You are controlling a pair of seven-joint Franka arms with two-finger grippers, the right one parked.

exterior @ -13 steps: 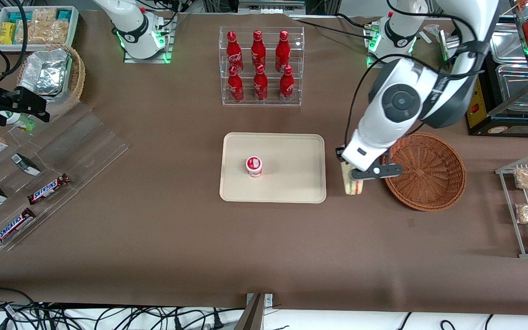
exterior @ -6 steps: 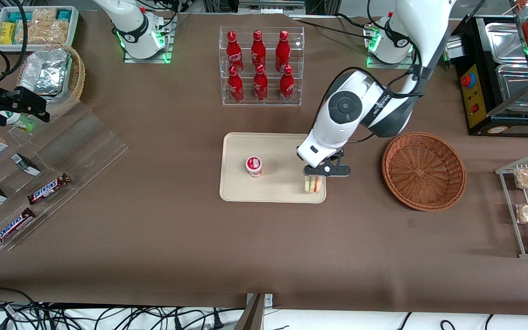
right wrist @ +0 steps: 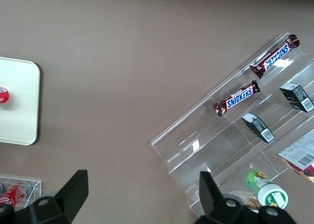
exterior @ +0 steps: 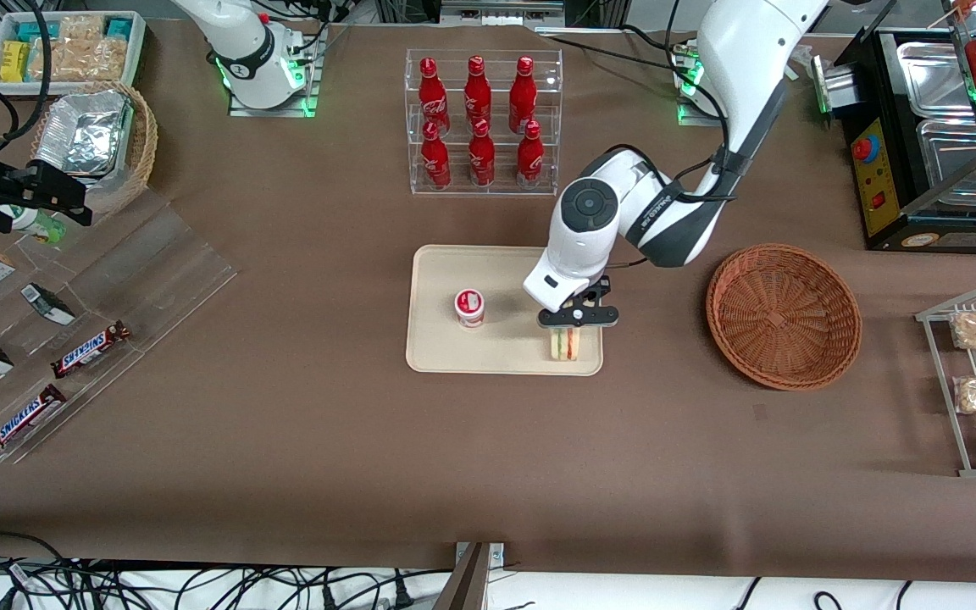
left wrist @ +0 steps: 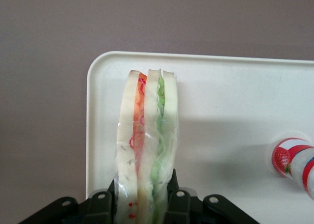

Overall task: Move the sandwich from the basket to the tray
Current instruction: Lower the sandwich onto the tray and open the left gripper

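Clear wrap covers the sandwich (left wrist: 146, 150), which stands on edge, clenched between the fingers of the gripper (exterior: 570, 326) over the corner of the cream tray (exterior: 505, 356) nearest the front camera on the basket's side. Let go here, the narrow wedge could tip over or slide across the low rim, since it sits so close to the edge. A small red-and-white cup (exterior: 469, 307) stands on the tray nearby. The wicker basket (exterior: 783, 315) holds nothing.

hand (left wrist: 145, 204) gripping sandwich (left wrist: 147, 145), above tray (left wrist: 225, 101)
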